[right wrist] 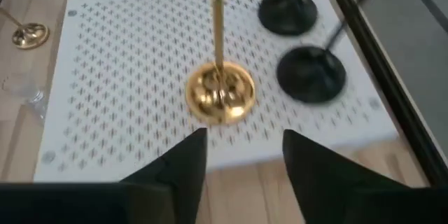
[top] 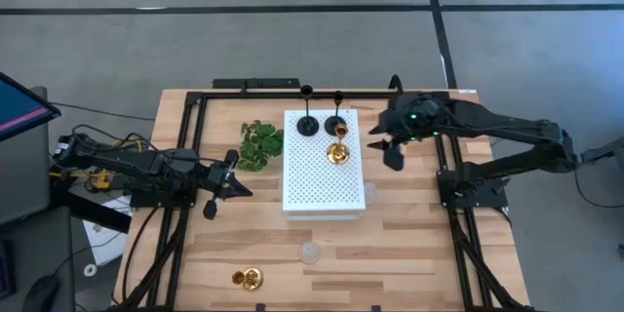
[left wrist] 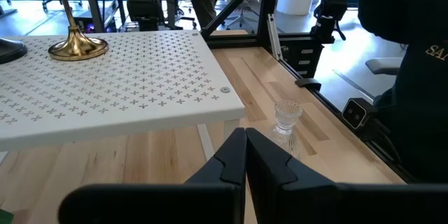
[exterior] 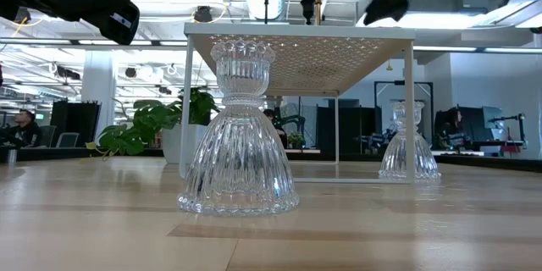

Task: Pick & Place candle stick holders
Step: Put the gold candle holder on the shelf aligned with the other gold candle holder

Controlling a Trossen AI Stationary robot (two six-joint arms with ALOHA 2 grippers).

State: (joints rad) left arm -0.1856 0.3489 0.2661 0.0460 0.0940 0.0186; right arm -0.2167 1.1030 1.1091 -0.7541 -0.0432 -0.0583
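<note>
On the raised white perforated board point(top: 322, 180) stand two black holders point(top: 306, 123) point(top: 335, 124) and one gold holder point(top: 338, 152), each on its round base. A second gold holder point(top: 247, 278) stands on the table near the front edge. Two clear glass holders stand on the table, one in front of the board point(top: 310, 252) and one by its right corner point(top: 370, 193). My right gripper point(right wrist: 241, 155) is open and empty, just right of the board, with the gold holder point(right wrist: 220, 94) ahead of its fingers. My left gripper point(left wrist: 245, 155) is shut and empty, left of the board.
A green leafy plant stands in a white pot at the board's left side. Black frame rails run along the table's left point(top: 185, 156) and right point(top: 450, 185) sides. The board stands on thin legs point(exterior: 188, 102), with room beneath it.
</note>
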